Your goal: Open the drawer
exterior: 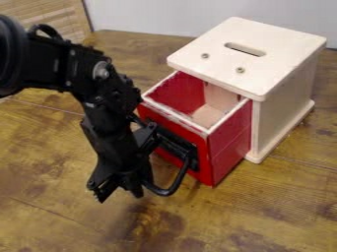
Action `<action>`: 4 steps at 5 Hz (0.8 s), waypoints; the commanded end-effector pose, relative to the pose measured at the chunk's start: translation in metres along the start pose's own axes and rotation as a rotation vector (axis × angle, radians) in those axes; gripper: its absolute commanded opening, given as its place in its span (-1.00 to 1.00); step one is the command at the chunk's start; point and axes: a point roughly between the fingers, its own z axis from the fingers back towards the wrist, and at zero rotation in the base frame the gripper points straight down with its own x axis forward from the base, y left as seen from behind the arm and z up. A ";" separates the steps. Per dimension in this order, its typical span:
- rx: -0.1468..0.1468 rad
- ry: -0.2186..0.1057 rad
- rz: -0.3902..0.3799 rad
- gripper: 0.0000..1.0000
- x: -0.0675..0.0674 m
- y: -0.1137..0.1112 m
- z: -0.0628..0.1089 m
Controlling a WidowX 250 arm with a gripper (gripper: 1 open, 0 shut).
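Camera view, single oblique look down on a worn wooden table.

Drawer: red box, sits pulled partway out of the cream-white cube housing, projecting toward the lower left. Pale wood interior is exposed from above, with one upright divider visible inside. Its red front panel faces the lower left and is mostly covered by the arm. The black loop handle sticks out from the front panel, low over the table surface; its rounded lower corner shows clear of the gripper.

Housing: stands at right centre of the table, upright, slot in the top face plus two small dark dots near the front edge of the top. The drawer occupies its lower front opening.

Arm: black, enters from the upper left, elbows over and drops straight down in front of the drawer.

Gripper: points down, tips close to the table, just beside the front panel and at the handle. Jaws are closed. The fingers overlap the left part of the handle loop, black on black, so I cannot tell whether they clamp the bar or only sit against it.

Background: pale wall or board along the top edge, behind the table.
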 end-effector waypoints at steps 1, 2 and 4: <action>-0.025 -0.045 0.152 -1.00 0.034 0.004 0.020; -0.019 -0.055 0.164 -1.00 0.038 0.006 0.020; -0.006 -0.075 0.189 -1.00 0.047 0.010 0.021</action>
